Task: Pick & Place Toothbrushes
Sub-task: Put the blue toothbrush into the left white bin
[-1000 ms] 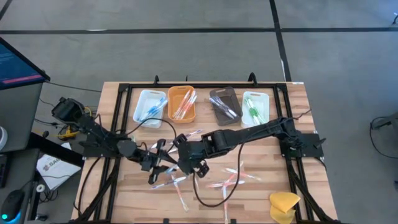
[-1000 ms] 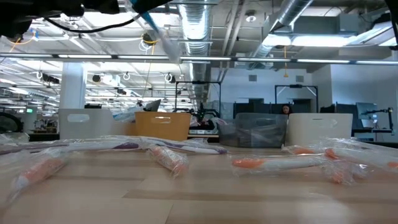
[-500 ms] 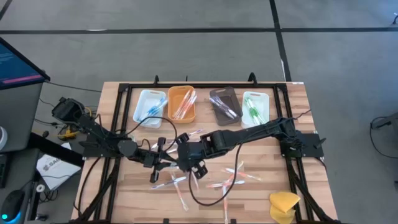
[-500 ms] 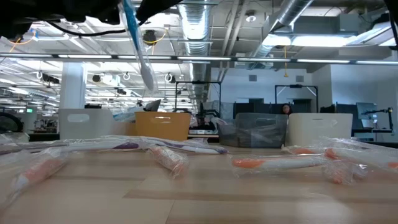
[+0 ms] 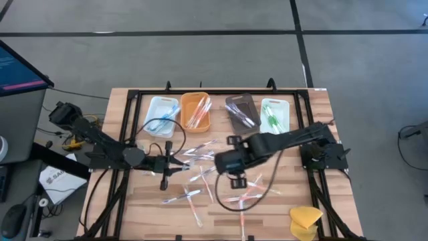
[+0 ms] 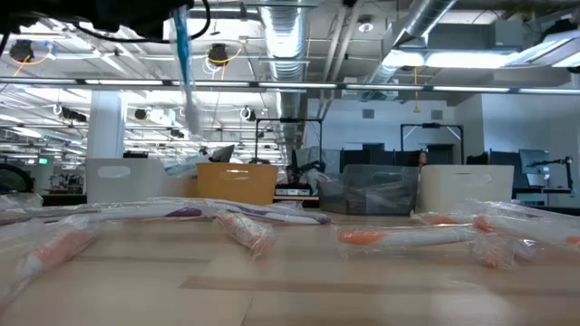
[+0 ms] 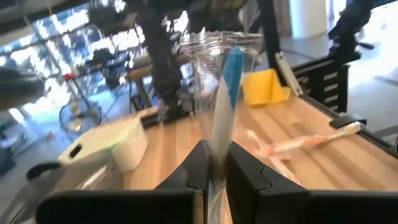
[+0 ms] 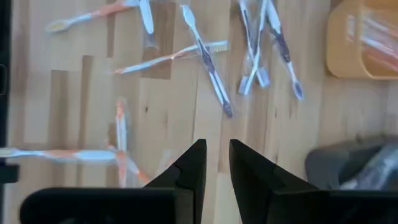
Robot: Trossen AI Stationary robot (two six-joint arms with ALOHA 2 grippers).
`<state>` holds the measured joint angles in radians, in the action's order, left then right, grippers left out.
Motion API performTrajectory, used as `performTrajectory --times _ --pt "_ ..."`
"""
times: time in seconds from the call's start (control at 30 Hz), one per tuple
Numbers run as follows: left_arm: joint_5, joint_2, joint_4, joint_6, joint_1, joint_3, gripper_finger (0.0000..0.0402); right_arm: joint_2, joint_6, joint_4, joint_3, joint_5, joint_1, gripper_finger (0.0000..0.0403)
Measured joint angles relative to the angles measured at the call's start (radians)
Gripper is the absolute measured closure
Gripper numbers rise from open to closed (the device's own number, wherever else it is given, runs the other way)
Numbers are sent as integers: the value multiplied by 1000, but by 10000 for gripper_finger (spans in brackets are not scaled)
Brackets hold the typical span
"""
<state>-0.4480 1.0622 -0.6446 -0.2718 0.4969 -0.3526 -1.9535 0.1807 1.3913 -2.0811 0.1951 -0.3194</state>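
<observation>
Left gripper (image 7: 214, 163) pinches blue toothbrush (image 7: 227, 81), lifted; next carry to white tray (image 5: 160, 114). Right gripper (image 8: 215, 163) empty, slightly apart.

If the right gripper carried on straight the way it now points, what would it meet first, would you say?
Probably bare wood: the right gripper points down at the table, empty, with no toothbrush directly beneath; the dark-handled toothbrush lies just ahead.

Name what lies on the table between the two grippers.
High view: loose toothbrushes lie scattered on the wood between the left gripper and the right gripper.
</observation>
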Motion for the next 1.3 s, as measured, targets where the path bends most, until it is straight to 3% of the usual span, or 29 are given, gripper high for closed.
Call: performTrajectory --times 0.23,0.5,0.63,0.83,1.03,1.3 --pt "-132 -174 415 61 -22 -124 381 107 108 39 20 207 -168 339" --pt "-135 -257 1114 379 -159 -477 381 176 263 36 175 495 -354 339" --pt "-76 -226 1336 436 -276 -632 381 198 350 37 281 596 -409 339" --pt "29 -153 1491 397 -538 -756 381 247 490 30 420 680 -453 339" --pt "301 -53 1508 315 -891 -761 381 303 556 -12 520 751 -475 339" --pt "486 115 1538 232 -1207 -761 381 340 553 -103 629 753 -469 339"
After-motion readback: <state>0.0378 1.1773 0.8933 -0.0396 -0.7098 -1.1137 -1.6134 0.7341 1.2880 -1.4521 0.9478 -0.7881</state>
